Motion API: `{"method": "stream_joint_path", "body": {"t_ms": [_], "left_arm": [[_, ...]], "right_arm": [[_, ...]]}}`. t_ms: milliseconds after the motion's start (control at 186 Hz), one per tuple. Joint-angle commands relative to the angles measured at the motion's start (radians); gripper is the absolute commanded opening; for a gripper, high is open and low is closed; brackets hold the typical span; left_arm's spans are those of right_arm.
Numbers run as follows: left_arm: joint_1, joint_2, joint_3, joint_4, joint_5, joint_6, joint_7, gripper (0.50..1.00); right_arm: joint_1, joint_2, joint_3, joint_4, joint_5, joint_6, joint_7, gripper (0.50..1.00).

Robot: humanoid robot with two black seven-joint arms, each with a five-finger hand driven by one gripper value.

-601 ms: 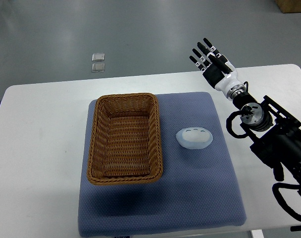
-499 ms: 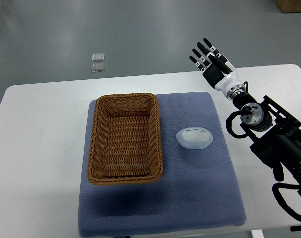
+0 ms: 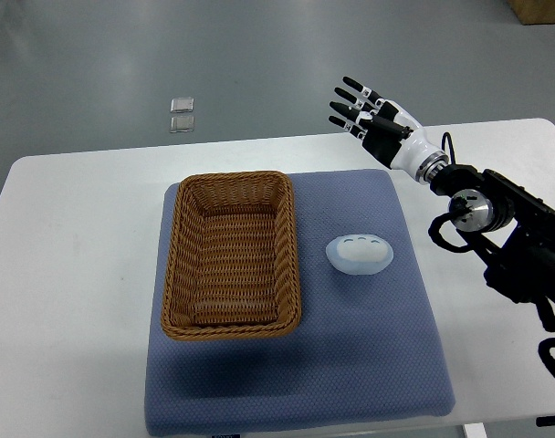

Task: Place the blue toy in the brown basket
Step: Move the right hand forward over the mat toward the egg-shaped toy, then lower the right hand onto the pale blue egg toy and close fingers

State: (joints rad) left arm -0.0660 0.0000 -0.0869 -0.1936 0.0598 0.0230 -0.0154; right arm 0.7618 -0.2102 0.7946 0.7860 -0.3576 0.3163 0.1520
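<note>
— What's over on the left side from where you stand?

— Bare white worktop (image 3: pixel 77 274) mostly. Beyond its far edge, on the grey floor, two small clear square things (image 3: pixel 181 114) lie one behind the other; I can't tell what they are. No left arm shows anywhere.

— And in the middle?

— A blue-grey padded mat (image 3: pixel 350 365) covers the centre of the worktop. On its left half sits the brown basket (image 3: pixel 230 254), a rectangular woven wicker one, long side running away from the robot, and there's nothing inside it.

— Where's the toy?

— The blue toy (image 3: pixel 358 255) lies on the mat just to the right of the basket, near its rim but not touching it. It's a pale blue, rounded oval piece with three small whitish oval hollows on top. Nothing is holding it.

— And the robot?

— The right arm comes in from the right edge, black links low down, then a white wrist. The right hand (image 3: pixel 370 114) is up beyond the far right corner of the mat, over the far edge of the worktop, well apart from the toy. Its black-tipped fingers (image 3: pixel 347 99) are stretched out straight and fanned apart, pointing up and to the left, grasping nothing.
</note>
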Motion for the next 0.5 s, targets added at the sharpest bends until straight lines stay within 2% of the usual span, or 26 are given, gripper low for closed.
{"method": "stream_joint_path", "body": {"t_ms": [0, 91, 204, 349, 493], "left_arm": [[-0.001, 0.000, -0.001, -0.003, 0.000, 0.000, 0.000, 1.000], [-0.005, 0.000, -0.001, -0.004, 0.002, 0.000, 0.000, 1.000], [-0.009, 0.000, -0.001, -0.004, 0.002, -0.002, 0.000, 1.000], [-0.012, 0.000, -0.001, -0.004, 0.002, -0.002, 0.000, 1.000], [-0.014, 0.000, -0.001, -0.006, 0.002, -0.002, 0.000, 1.000]], "right_arm": [[0.030, -0.100, -0.095, 0.124, -0.138, 0.001, -0.023, 0.907], [0.091, -0.181, -0.202, 0.197, -0.245, 0.013, -0.069, 0.907], [0.280, -0.270, -0.472, 0.223, -0.302, 0.072, -0.123, 0.907], [0.516, -0.325, -0.759, 0.266, -0.304, 0.092, -0.169, 0.905], [0.718, -0.353, -0.945, 0.349, -0.300, 0.116, -0.207, 0.903]]}}
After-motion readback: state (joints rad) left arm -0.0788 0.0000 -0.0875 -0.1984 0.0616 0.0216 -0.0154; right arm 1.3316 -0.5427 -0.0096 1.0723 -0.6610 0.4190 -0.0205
